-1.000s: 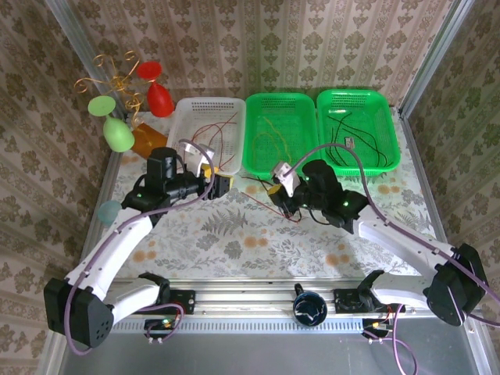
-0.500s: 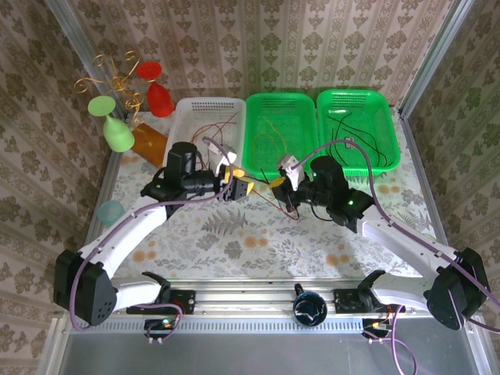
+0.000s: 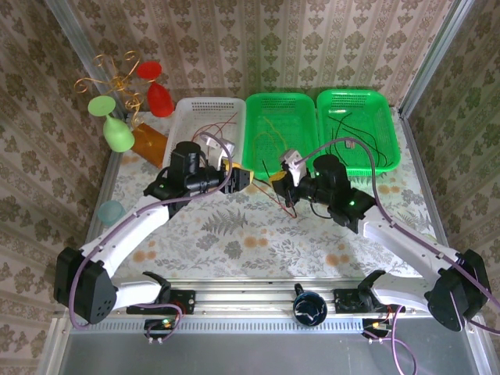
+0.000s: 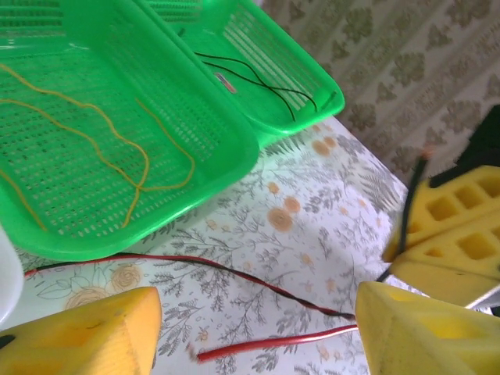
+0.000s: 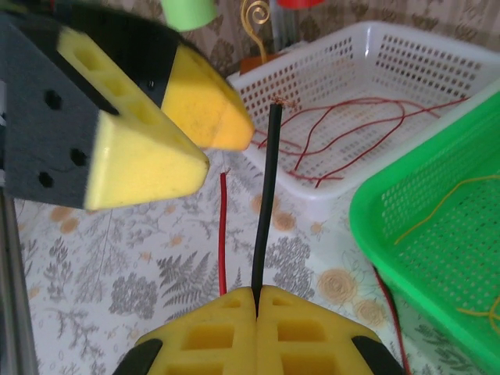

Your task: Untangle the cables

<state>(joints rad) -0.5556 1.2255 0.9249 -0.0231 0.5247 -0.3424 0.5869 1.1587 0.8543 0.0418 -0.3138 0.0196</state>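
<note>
Sorting looks mostly done. Red cables are in the white basket, yellow cables in the middle green basket, and black cables in the right green basket.

What's left is a small tangle on the table, just in front of the middle basket and between the two arms.

Right gripper: jaws pinched tight on a black cable, whose free end sticks up towards the white basket.

Left gripper: jaws standing wide, gripping nothing. It sits nose to nose with the right one. From its wrist view, a loose red cable end sticks out above the table in the gap between its fingers. A second red strand runs from under the middle basket's front edge towards the right gripper. It looks twisted with something dark, but I can't tell whether that's the held black cable.

My read: late stage. The black one needs pulling free and dropping in the right basket. The red strands go in the white basket. The likely snag is the twist dragging red along with the black.
</note>
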